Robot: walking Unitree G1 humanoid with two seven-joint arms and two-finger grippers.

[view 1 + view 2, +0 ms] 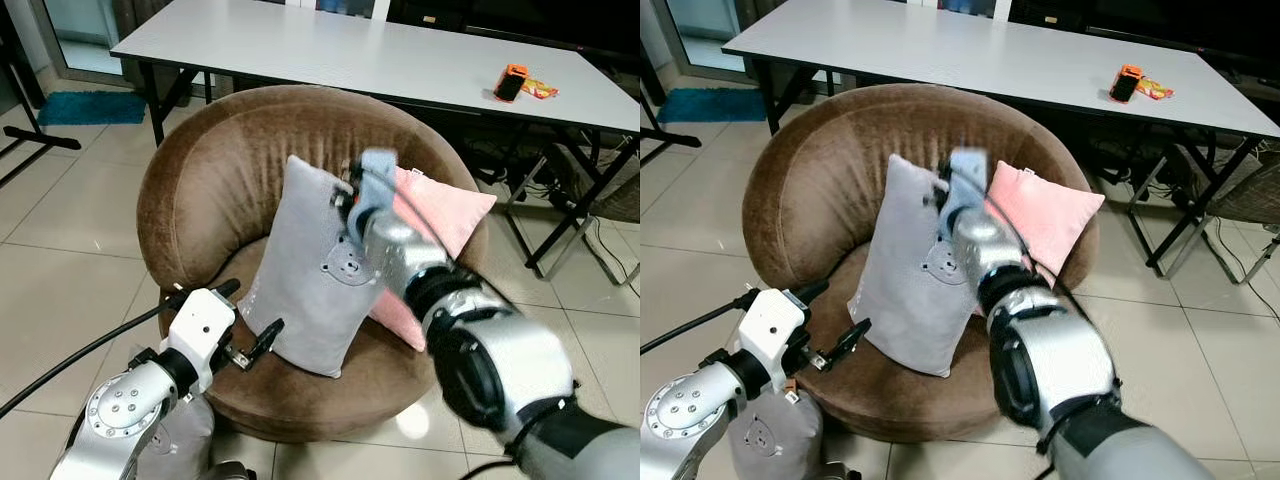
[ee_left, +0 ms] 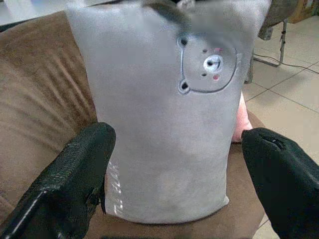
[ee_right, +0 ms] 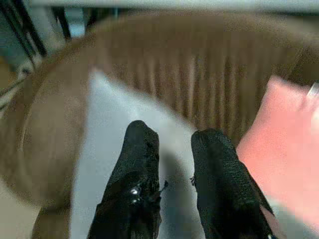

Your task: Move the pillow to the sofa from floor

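Left gripper (image 1: pixel 252 318): fingers spread wide, empty, just before the grey pillow (image 1: pixel 305 270). Grey pillow: upright on the brown sofa (image 1: pixel 200 190), leaning on its backrest. Right gripper (image 3: pixel 172 149): fingers nearly closed, empty, above the pillow's top edge, beside the pink pillow (image 1: pixel 440 215)

A grey pillow (image 1: pixel 912 290) with a small bear face stands upright on the seat of a round brown sofa chair (image 1: pixel 810 190), leaning back against its curved backrest. Just beside it a pink pillow (image 1: pixel 1045 215) leans on the same backrest. The right arm reaches in over the grey pillow, its hand (image 1: pixel 962 180) blurred at the pillow's top edge. The left hand (image 1: pixel 835 325) sits low at the seat's front edge, its two black fingers spread apart, one close to the pillow's lower corner. Behind the chair stands a long grey desk (image 1: pixel 970 50) carrying an orange and black object (image 1: pixel 1125 83). A second grey bear-print cushion (image 1: pixel 770 435) lies on the tiled floor (image 1: pixel 1200 330).
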